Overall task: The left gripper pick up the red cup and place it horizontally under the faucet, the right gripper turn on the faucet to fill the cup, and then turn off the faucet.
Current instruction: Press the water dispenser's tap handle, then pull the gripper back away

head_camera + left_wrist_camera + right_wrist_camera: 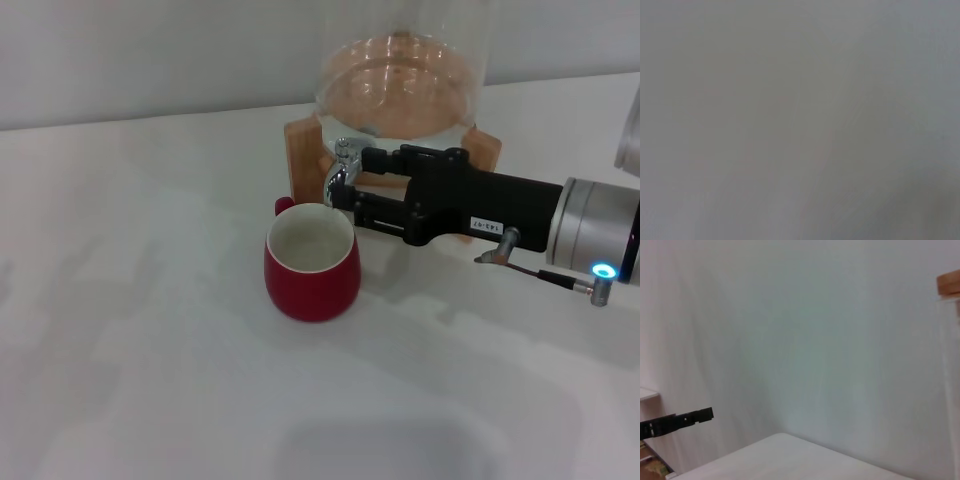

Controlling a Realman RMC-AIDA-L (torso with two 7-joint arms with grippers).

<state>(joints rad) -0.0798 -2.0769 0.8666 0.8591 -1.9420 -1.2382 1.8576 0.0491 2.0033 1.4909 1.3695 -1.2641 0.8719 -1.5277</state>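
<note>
Black and boxy, the right gripper (343,186) reaches in from the right, its two fingers set narrowly apart on either side of the chrome faucet (341,168) at the foot of the glass dispenser (400,80) in its wooden stand (302,155). Just below the spout, the red cup (311,262) stands upright on the white table (140,330), handle toward the far left. The left gripper shows at the left edge of the right wrist view.

Red cup (311,262) upright on white table (130,350), mouth up, cream inside, small handle at its rear-left. Right behind it: faucet (342,168), chrome, on glass dispenser (400,80) w/ wooden stand (305,155). Spout sits just above cup's back rim. Right gripper (345,178) reaches in from the right, black fingers either side of faucet, touching or v. close; can't tell if clamped. Arm has white label, silver end w/ blue-lit ring. Left gripper seen at left edge of right wrist view.
</note>
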